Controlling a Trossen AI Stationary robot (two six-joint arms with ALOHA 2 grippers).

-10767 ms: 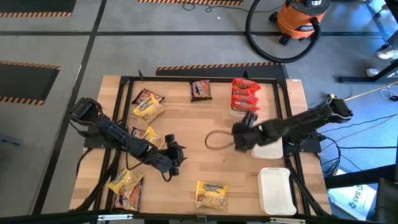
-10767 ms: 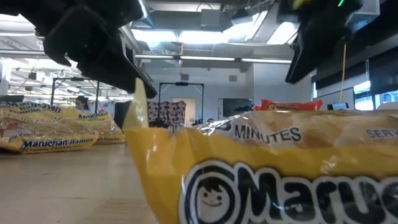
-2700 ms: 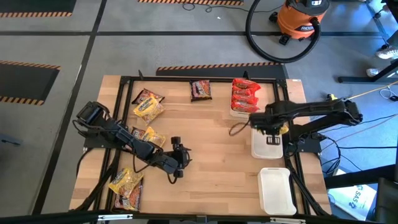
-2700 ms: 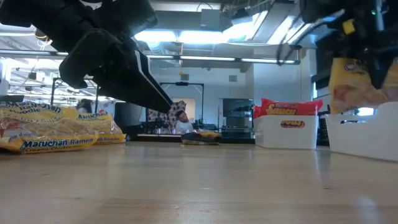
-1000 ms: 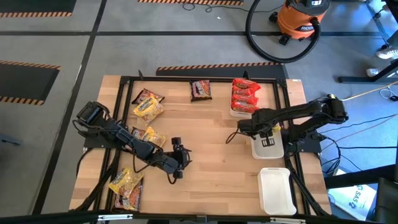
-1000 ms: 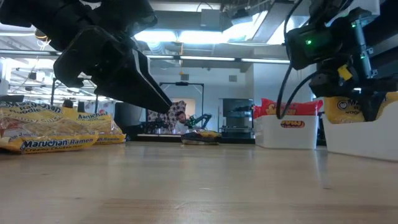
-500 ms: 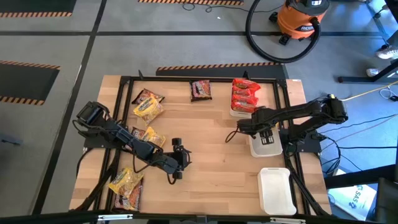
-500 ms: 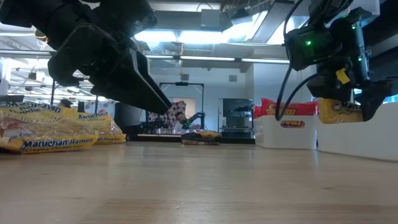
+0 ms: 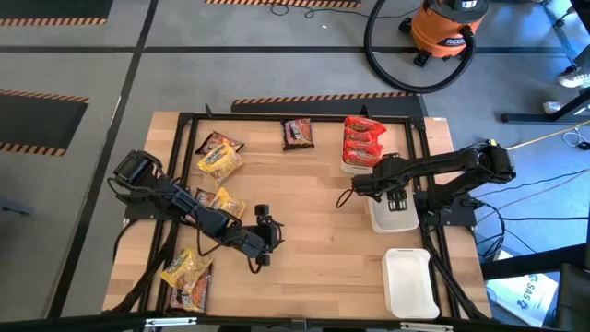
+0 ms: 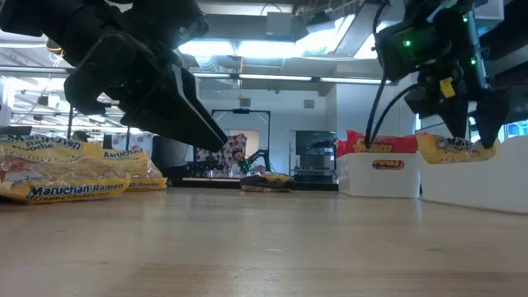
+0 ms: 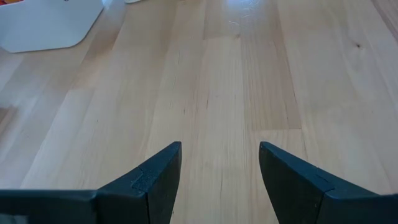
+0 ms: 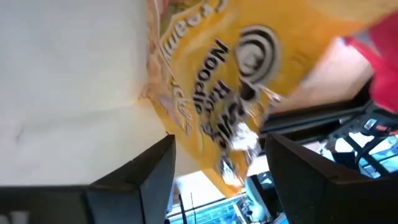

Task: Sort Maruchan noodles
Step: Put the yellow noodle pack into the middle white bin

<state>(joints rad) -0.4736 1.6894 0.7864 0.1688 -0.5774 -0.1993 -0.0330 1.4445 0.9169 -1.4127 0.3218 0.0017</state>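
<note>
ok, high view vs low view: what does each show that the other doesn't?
High only: the empty white tray near the front right corner and the orange vacuum on the floor.
Low only: the yellow packet lying over the rim of the middle white tray, below the right gripper.
Both: the dark brown packet at the table's far edge, the red packets in the far tray, the yellow packets on the left, and the left gripper over bare wood.

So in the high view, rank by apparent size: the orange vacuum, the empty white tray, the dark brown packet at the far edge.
1. Orange vacuum, though partly cut off
2. Empty white tray, nearly alike in size
3. Dark brown packet, clearly smallest
</note>
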